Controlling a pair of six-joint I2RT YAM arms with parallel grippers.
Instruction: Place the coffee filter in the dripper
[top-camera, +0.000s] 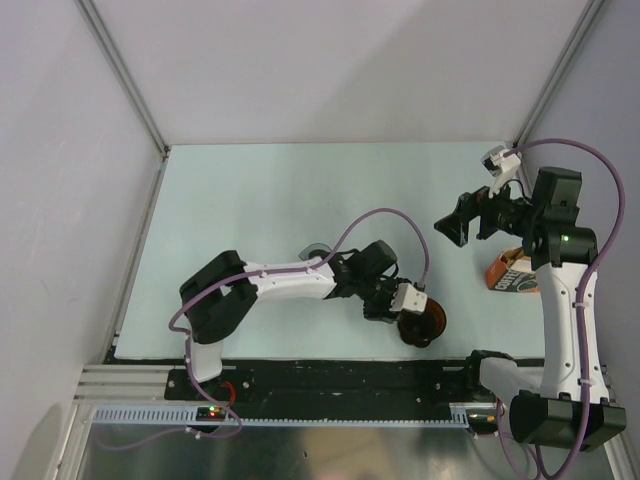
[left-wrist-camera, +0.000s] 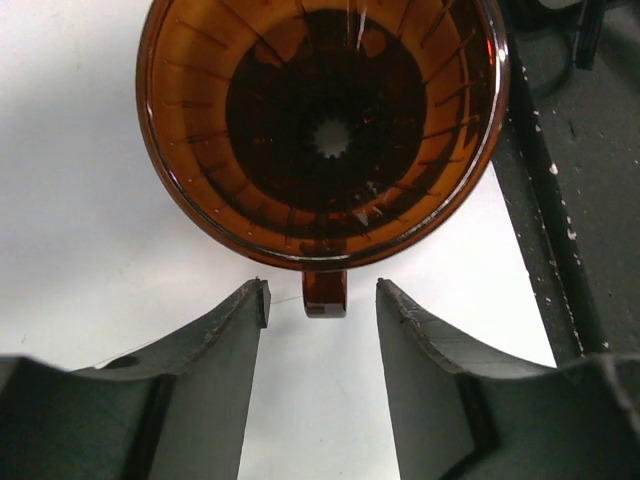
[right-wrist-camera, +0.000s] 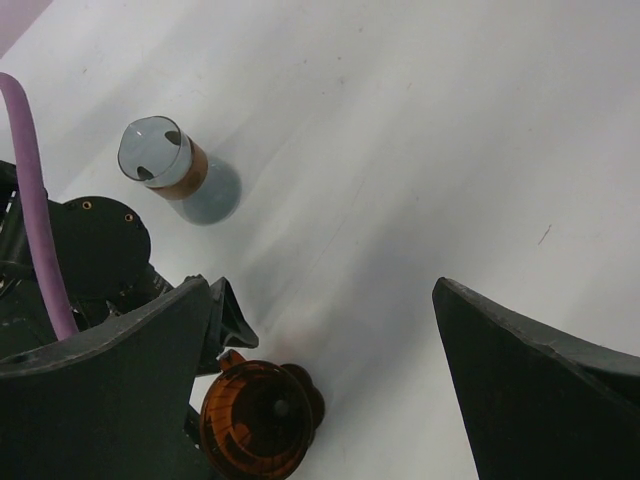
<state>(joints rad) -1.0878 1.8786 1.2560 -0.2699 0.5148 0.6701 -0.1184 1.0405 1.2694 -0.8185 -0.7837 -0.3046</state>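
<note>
Dripper (left-wrist-camera: 320, 140) stands upright on the table (top-camera: 300, 190) near its front edge, mouth up and nothing inside. We see no coffee filter in any view; it may be in or behind the orange bag (top-camera: 508, 272) by the right arm, but we can't tell.

Left gripper (left-wrist-camera: 322, 300) is set low w/ its jaws apart, one on either side of the dripper's small handle (left-wrist-camera: 325, 292), not touching it. Right gripper (right-wrist-camera: 328, 290) hangs high over the table, spread wide, holding nothing.

We judge the step in hand to be steadying the dripper. To do it well:
- close on the handle only, gently, so the cone doesn't tip or skid
- keep the left fingers below the rim, so the mouth is free for the right arm
- bring the filter point-down, centred over the hole.

Count: 1 dripper, 1 grey beaker (right-wrist-camera: 180, 180) well apart from it, 1 bag, 2 grippers, 0 filters in sight.
</note>
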